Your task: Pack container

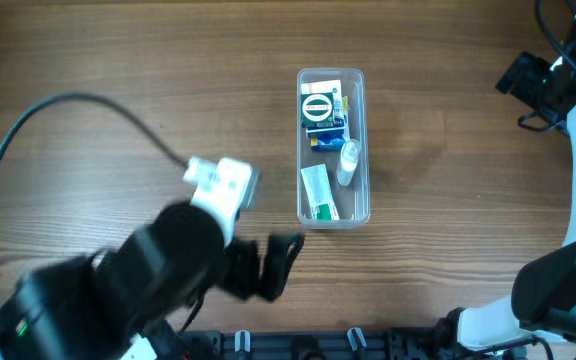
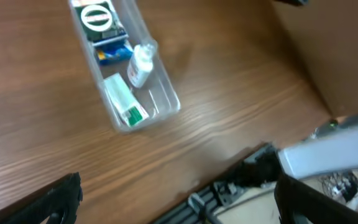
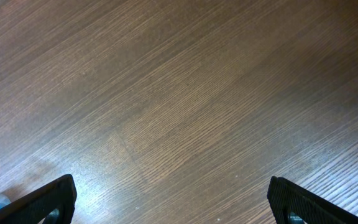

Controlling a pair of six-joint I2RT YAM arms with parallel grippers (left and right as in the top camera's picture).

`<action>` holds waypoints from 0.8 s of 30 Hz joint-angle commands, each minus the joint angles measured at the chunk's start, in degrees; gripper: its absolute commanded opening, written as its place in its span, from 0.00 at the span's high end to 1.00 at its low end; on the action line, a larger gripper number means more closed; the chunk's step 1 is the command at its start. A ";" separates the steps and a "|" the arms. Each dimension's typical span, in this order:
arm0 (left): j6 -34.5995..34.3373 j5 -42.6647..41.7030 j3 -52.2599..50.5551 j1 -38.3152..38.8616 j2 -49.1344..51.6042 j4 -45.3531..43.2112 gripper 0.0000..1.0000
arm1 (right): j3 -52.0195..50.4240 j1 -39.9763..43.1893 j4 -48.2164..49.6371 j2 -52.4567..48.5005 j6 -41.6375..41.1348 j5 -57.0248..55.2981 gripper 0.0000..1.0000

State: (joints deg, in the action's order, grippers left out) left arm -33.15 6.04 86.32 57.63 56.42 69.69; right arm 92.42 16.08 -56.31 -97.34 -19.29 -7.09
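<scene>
The container [image 1: 360, 100] stands in the middle of the wooden table [image 1: 118, 60], its long side running from near to far. Inside it, at the far end, lies a box with a black and white round mark [image 1: 319, 107]. Just nearer lies a blue pack [image 1: 330, 136]. A small white bottle [image 1: 348, 163] lies along the right wall, and a white and green tube [image 1: 318, 192] lies at the near end, by the left wall.

The left gripper [image 2: 179, 205] hangs near the table's near edge, to the left of the container and apart from it. In the left wrist view its two dark fingers [image 2: 58, 199] are spread wide, with nothing between them but the table and the near rail. In the overhead view the left arm is blurred.

The right gripper [image 3: 173, 199] is at the far right of the table, well apart from the container. Its fingers [image 3: 316, 202] are also spread wide, with only bare wood between them.
</scene>
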 commanded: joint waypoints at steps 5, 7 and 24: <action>-5.07 13.51 -16.94 9.14 -9.46 -8.87 0.00 | -0.26 0.02 0.17 -0.70 -0.28 0.28 0.01; -5.05 13.53 -17.11 9.14 -8.48 -8.55 0.00 | -0.26 0.02 0.17 -0.70 -0.26 0.28 0.00; 9.90 -0.76 -17.11 9.31 0.04 -4.50 0.00 | -0.26 0.02 0.20 -0.70 -0.28 0.28 0.00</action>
State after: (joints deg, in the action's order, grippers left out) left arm -34.28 9.65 69.34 66.39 53.28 67.11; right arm 92.38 16.08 -56.29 -97.36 -19.29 -7.11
